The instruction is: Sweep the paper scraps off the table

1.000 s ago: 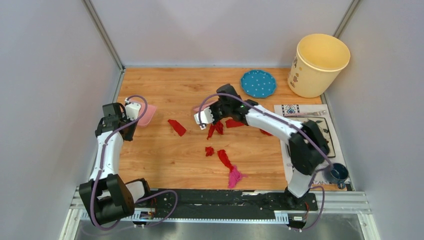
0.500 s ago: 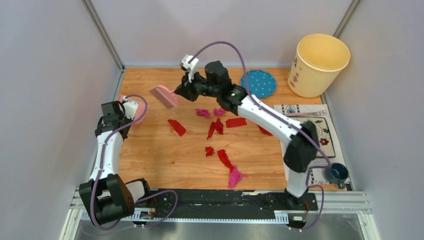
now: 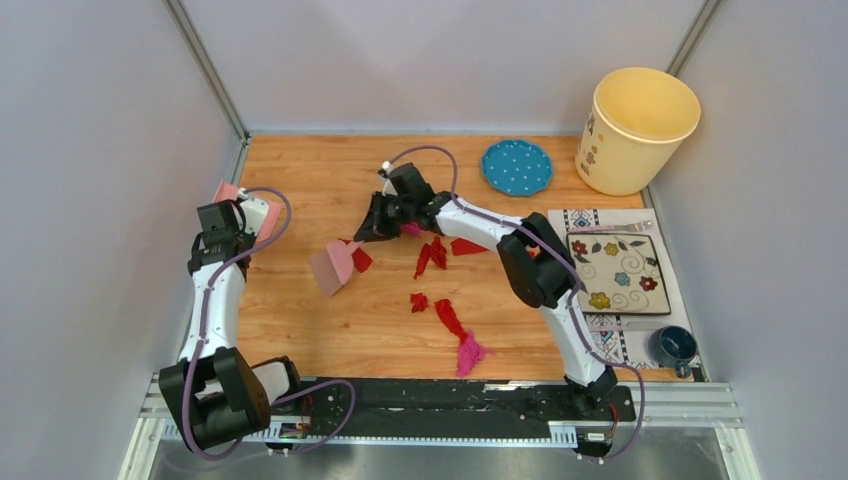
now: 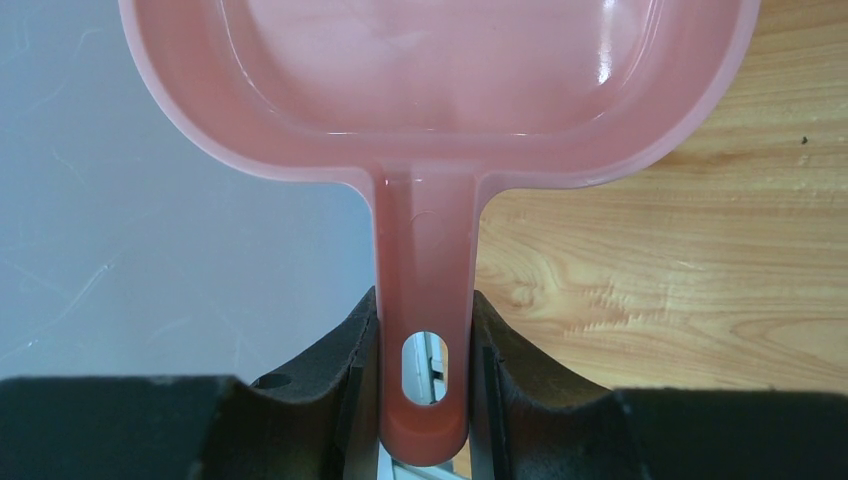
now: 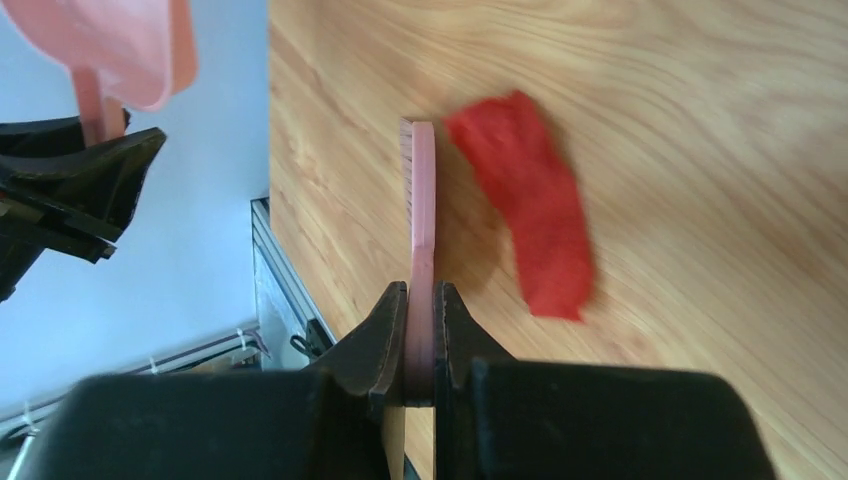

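Pink plastic is clamped in both grippers: the dustpan (image 4: 440,120) is gripped by its handle in the left gripper (image 4: 425,335) at the left edge of the table (image 3: 330,170), and the hand brush (image 5: 420,200) is pinched tight by the right gripper (image 5: 420,300). Red and magenta paper scraps (image 3: 450,318) are scattered across mid-table, and one red strip (image 5: 530,215) is seen just beside the brush head.

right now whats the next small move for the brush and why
Probably hop the brush to the far side of the red scrap, then drag toward the dustpan. The brush, gripped in the right hand, sits between them, and the left hand holds the dustpan.
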`<state>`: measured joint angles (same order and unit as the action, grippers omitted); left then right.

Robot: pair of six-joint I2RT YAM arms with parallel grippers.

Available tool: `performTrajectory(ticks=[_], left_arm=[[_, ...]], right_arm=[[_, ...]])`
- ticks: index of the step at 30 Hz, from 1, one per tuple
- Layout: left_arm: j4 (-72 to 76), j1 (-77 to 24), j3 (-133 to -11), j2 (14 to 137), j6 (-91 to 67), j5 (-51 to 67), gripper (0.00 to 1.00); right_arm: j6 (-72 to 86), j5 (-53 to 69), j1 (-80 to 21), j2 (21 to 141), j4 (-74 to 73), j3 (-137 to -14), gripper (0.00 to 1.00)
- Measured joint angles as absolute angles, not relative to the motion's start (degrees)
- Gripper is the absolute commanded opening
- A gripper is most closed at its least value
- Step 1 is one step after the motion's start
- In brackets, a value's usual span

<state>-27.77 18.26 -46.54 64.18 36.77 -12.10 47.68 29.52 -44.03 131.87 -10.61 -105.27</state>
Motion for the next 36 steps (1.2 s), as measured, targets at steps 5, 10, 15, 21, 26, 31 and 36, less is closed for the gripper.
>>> performTrajectory(ticks=[5,10,15,21,26,31,36], left_arm=[[-28.58,18.24,-46.54,64.18,36.51,-10.44,0.0],[-30.46,14.61,-46.54,65.21,36.45,-9.06,0.0],[-33.23,9.17,-46.81,66.78,35.77,-3.64,0.0],[-35.88,9.04,-49.89,68.12,34.0,2.44,0.0],[-38.24,9.02,-51.16,68.12,33.76,7.66,0.0],[-41.43,9.02,-52.4,68.84,33.98,10.7,0.0],[-41.82,9.02,-53.84,69.89,33.82,12.36,0.0]], right_arm=[[50.15,30.24,-38.13,124.55,-7.88,-91.26,0.0],[48.29,28.27,-30.61,111.04,-7.79,-76.29,0.0],[37.58,30.15,-29.17,100.07,-12.16,-74.87,0.0],[8.97,46.06,-31.64,84.71,-27.79,-82.81,0.0],[-14.48,49.63,-37.04,69.87,-48.03,-84.75,0.0],[-21.06,46.96,-43.42,58.7,-61.28,-74.02,0.0],[-21.43,41.41,-47.05,58.41,-67.61,-66.65,0.0]])
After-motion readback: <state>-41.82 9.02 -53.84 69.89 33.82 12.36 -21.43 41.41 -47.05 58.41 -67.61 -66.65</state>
